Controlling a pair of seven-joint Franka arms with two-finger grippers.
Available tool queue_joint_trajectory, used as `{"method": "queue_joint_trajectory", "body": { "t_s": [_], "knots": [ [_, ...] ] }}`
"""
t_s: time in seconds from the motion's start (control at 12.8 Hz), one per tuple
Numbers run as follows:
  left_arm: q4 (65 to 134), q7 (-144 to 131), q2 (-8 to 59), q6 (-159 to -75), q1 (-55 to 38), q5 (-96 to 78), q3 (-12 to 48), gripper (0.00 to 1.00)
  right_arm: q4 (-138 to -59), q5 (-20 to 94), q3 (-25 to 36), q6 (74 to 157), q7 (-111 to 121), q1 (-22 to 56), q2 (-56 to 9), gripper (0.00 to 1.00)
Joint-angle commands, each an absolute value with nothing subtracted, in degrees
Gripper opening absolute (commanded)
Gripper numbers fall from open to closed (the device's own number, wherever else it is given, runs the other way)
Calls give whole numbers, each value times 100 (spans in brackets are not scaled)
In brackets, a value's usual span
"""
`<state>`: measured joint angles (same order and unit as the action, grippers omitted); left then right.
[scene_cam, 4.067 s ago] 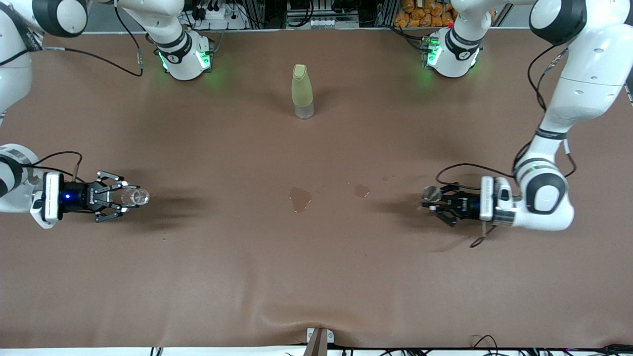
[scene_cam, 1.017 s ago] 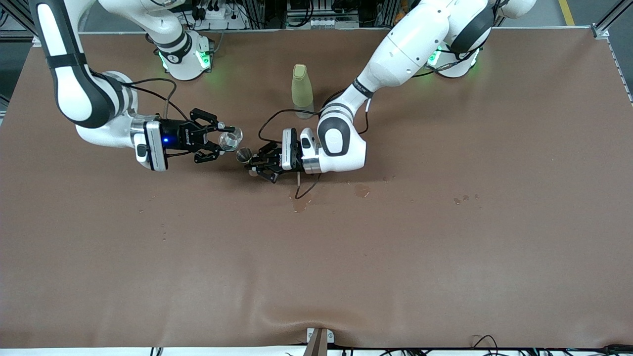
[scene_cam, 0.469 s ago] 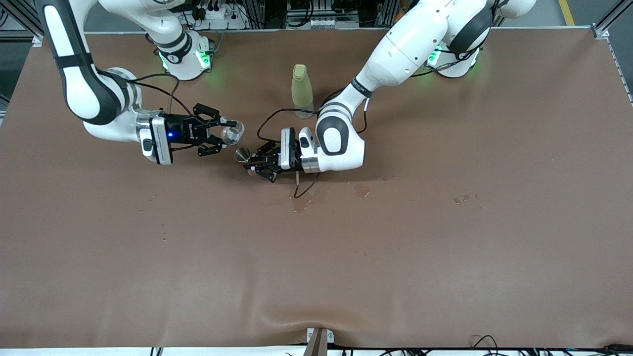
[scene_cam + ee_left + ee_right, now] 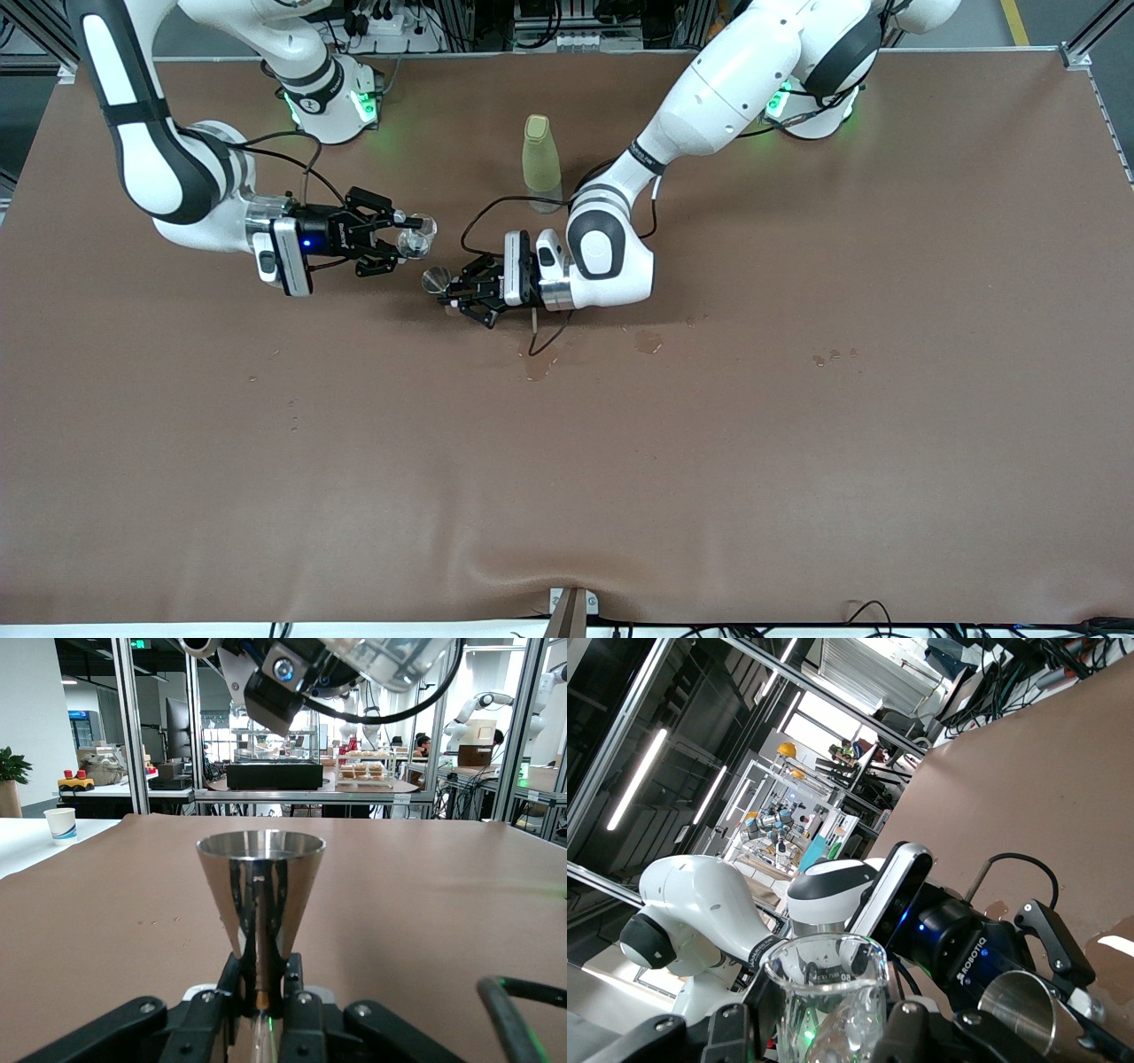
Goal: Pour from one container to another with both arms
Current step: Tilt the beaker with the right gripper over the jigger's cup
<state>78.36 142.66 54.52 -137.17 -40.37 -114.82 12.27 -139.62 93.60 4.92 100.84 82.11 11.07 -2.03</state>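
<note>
- The right gripper (image 4: 400, 237) is up over the table (image 4: 620, 461), its fingers clamped on the cup (image 4: 416, 234).
- The cup sits between those fingers and juts past their tips toward the left gripper; in the right wrist view its clear rim (image 4: 824, 961) shows between the two black fingers (image 4: 735, 1028).
- The left gripper (image 4: 450, 295) is over the table just beside the right one, its fingers closed on the narrow waist of the jigger (image 4: 435, 281).
- In the left wrist view the jigger (image 4: 260, 895) stands upright, its upper cone and round rim above the fingers (image 4: 297, 992) and the waist pinched between them.
- The jigger's rim lies just beside the cup, a little lower in the front view; whether they touch cannot be told.
- In the left wrist view the right gripper shows above the jigger's rim.
- A bottle (image 4: 540, 165) stands upright on the table, farther from the front camera than both grippers.
- Small wet patches (image 4: 648, 341) lie on the table nearer the front camera than the left gripper.
</note>
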Motion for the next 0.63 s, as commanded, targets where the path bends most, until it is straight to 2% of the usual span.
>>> {"method": "queue_joint_trajectory", "body": {
  "t_s": [0.0, 0.55],
  "knots": [
    [7717, 14405, 5493, -13790, -4096, -11681, 1187, 0, -14080, 9553, 510, 10116, 8033, 1134, -175, 24],
    [7734, 14397, 5458, -13790, -4087, -11716, 1187, 0, -14036, 9676, 510, 10116, 7340, 1169, -299, 23]
  ]
}}
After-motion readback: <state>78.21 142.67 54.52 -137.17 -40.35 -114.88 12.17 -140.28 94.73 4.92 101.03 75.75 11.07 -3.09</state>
